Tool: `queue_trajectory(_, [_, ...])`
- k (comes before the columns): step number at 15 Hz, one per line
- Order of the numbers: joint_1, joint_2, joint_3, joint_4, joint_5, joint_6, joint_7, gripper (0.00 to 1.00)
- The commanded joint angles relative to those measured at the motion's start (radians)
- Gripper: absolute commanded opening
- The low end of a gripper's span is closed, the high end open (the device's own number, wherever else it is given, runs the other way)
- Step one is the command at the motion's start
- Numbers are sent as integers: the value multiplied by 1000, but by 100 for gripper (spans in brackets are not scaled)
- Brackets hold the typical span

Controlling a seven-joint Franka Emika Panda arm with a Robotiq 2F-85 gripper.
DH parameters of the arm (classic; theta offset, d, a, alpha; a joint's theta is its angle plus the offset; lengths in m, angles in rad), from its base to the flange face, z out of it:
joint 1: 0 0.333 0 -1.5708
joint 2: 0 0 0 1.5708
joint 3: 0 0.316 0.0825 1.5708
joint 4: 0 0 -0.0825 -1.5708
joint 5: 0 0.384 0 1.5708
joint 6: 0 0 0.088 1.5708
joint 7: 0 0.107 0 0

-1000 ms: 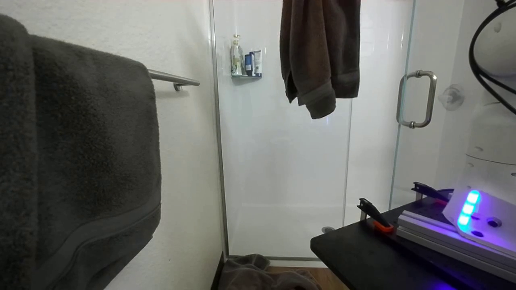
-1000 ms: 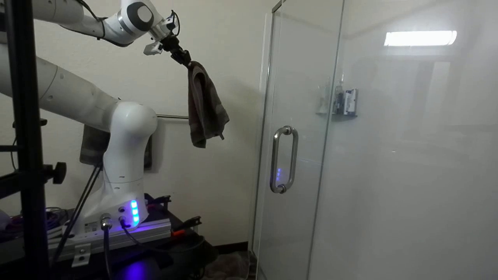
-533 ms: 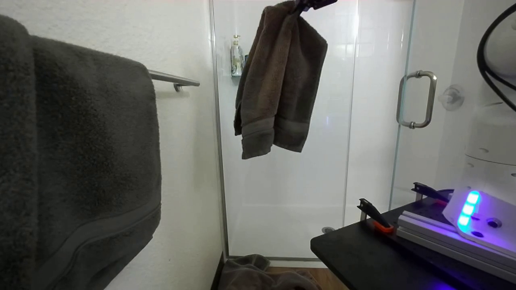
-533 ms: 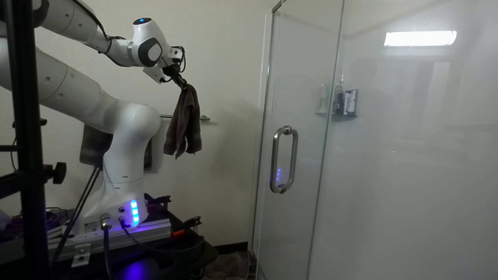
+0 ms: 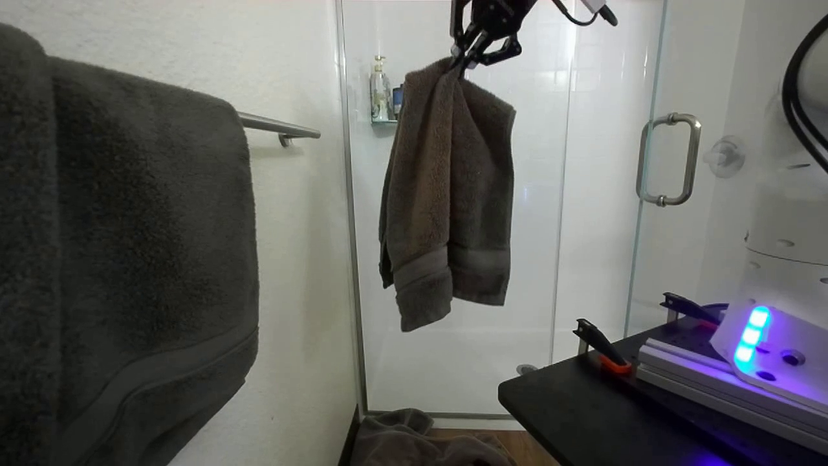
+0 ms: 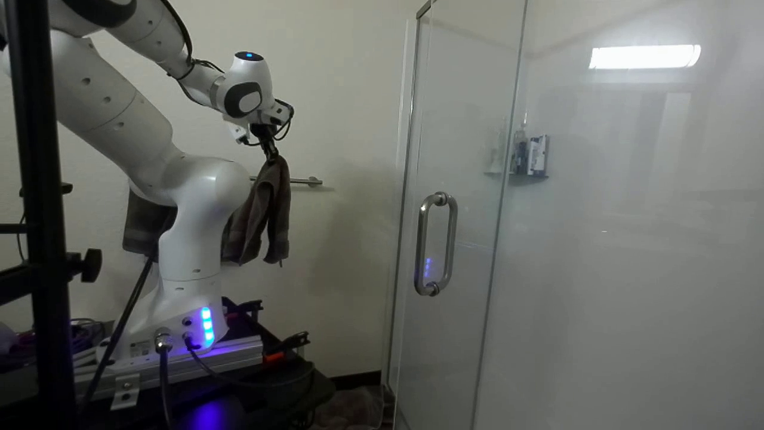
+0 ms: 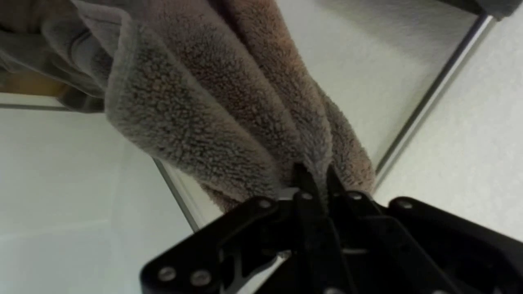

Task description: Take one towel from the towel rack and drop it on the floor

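Note:
A brown-grey towel [image 5: 446, 194] hangs in the air from my gripper [image 5: 460, 59], shut on its top. In an exterior view the towel [image 6: 271, 209] hangs below the gripper [image 6: 271, 156], in front of the wall. In the wrist view the fingertips [image 7: 315, 179] pinch a fold of the towel [image 7: 196, 106]. The metal towel rack [image 5: 278, 124] is on the wall, with the held towel apart from it. A dark grey towel [image 5: 155, 226] hangs on the rack. Another towel [image 5: 420, 446] lies crumpled on the wooden floor [image 5: 533, 446], below the held towel.
A black table [image 5: 582, 401] with clamps [image 5: 601, 346] bears the robot base. A glass shower door with a metal handle [image 6: 436, 245] stands beside it. A corner shelf with bottles [image 5: 381, 90] is inside the shower. A black stand [image 6: 36, 209] is close to a camera.
My gripper has come down and back toward the robot base with the towel still held. The towel hangs lower. The towels on the rack and floor have not moved.

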State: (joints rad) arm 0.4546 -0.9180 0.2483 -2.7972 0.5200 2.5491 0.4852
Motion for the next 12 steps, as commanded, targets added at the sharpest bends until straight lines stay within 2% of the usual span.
queue_trajectory(1, [-147,-10,63,3,-85,-162,88,2])
queue_trajectory(4, [-247,-58,105,6,-197,-317,170,2])
queue_trajectory(8, [-331,-101,149,34,-343,-533,274,2])
queue_trajectory(9, [-321,-110,140,33,-349,-550,272,34])
queue_trajectory(10, [-298,-82,128,25,-319,-494,253,11])
queue_trajectory(12, [-304,-102,131,25,-332,-524,263,23])
